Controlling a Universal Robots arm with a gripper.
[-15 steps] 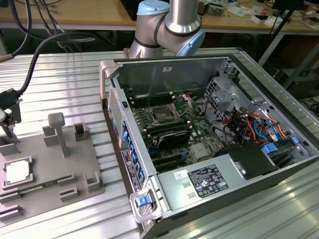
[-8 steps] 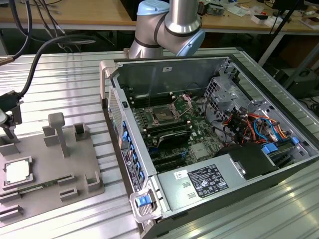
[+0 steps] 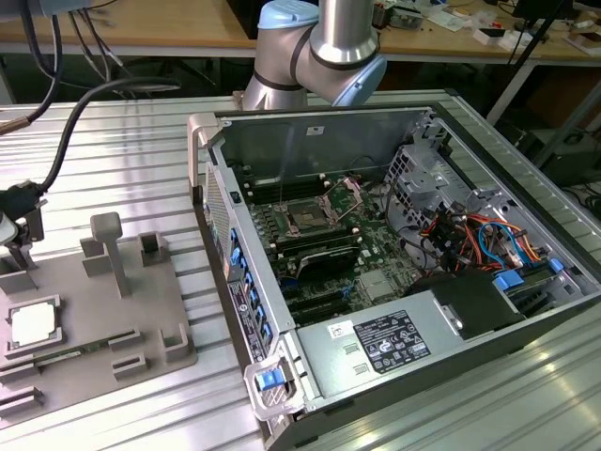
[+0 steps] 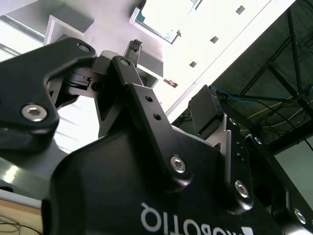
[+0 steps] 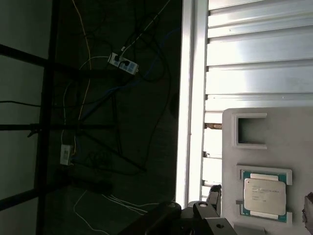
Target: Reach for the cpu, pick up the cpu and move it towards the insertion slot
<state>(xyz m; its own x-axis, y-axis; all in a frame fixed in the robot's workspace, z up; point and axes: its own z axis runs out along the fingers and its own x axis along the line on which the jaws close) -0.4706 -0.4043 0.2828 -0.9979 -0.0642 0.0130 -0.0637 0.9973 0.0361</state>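
Observation:
The cpu (image 3: 33, 324), a thin square chip with a silvery-white top, lies flat in a recess of the grey tray (image 3: 141, 310) at the exterior view's left. It also shows in both wrist views, cpu (image 5: 264, 195) and cpu (image 4: 164, 14). My gripper (image 3: 21, 246) hangs at the exterior view's left edge, just above and behind the chip, apart from it. My gripper (image 4: 168, 81) is open, its black fingers (image 4: 134, 48) spread wide with nothing between them. One fingertip (image 5: 213, 195) hangs higher than the chip's recess. The insertion slot (image 3: 306, 218) lies inside the opened computer case.
The open computer case (image 3: 404, 310) with its raised side walls fills the exterior view's right. Upright posts (image 3: 110, 246) and empty recesses stand on the tray. A thick cable (image 3: 66, 141) arcs over the ribbed metal table (image 3: 131, 160). The arm's base (image 3: 319, 47) stands behind the case.

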